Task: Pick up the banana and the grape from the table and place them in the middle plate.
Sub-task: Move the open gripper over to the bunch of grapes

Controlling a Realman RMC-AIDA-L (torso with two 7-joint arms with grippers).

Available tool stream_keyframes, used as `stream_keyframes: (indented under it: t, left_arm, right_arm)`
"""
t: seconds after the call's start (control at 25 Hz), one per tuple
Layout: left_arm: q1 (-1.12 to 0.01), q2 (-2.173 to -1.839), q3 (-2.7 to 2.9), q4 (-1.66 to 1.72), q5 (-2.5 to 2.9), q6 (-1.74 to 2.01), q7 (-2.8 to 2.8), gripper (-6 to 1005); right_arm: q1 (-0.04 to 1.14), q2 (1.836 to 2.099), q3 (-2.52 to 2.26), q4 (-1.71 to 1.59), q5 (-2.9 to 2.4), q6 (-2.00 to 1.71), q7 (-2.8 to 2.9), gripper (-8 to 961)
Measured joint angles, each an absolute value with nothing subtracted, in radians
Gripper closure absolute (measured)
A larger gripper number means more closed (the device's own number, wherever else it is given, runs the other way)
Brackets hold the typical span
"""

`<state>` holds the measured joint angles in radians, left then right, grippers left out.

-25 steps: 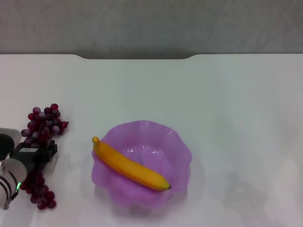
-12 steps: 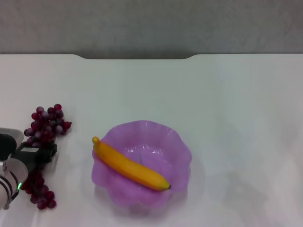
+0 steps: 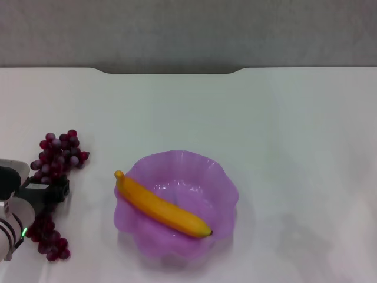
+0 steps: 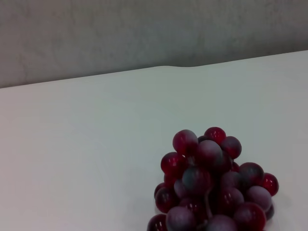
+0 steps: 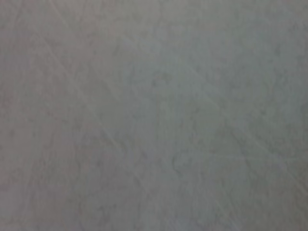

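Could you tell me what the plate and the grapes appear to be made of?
Plate: likely thin plastic, being translucent purple with a wavy moulded rim. Grapes: dark red with a matte pale frosting; whether real or artificial cannot be told.

Grey textured wall (image 3: 188,29) behind the far edge

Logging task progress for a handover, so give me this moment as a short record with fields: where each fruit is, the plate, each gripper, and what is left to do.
banana: lying across the middle plate, stem end over its left rim
grape: on the table, left of the plate, not in it
left gripper: at the middle of the grape bunch; grip cannot be judged
right gripper: not in view
done: banana placed
left to do: move the grape into the plate
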<state>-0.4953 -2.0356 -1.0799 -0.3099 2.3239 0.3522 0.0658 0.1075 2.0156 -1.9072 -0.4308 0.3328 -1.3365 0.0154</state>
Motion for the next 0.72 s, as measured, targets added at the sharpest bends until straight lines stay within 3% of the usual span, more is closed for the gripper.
stream_keyframes:
  t: [0.72]
  left_arm:
    - [-0.495, -2.034, -1.089, -0.310, 2.324, 0.354, 0.066, 556]
  right_arm:
    - [0.122, 2.016, -1.921, -0.412, 0.337, -1.336, 0.016, 953]
